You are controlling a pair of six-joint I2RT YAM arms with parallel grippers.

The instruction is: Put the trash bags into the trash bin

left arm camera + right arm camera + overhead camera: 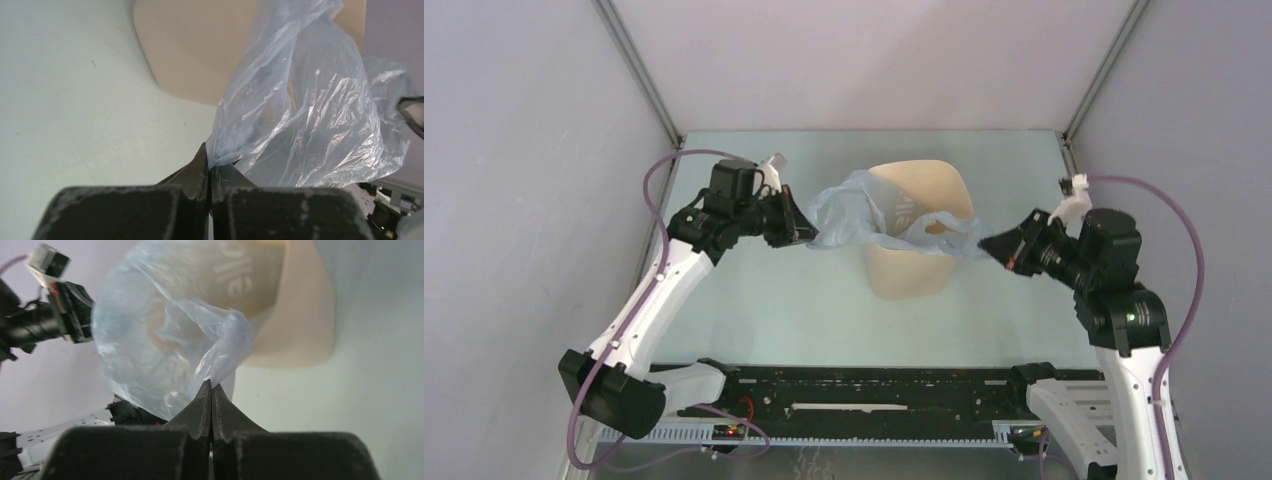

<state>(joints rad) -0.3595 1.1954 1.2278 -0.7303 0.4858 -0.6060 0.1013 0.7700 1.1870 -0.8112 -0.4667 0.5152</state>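
The beige trash bin stands upright at the middle of the table. The pale-blue trash bag is stretched across the bin's mouth and sags partly into it. My left gripper is shut on the bag's left edge, just left of the bin. My right gripper is shut on the bag's right edge, just right of the bin. In the left wrist view the bag rises from the pinched jaws in front of the bin. In the right wrist view the bag spreads open before the bin, held at the tips.
The pale green table is walled by grey panels on the left, back and right. A black rail with the arm bases runs along the near edge.
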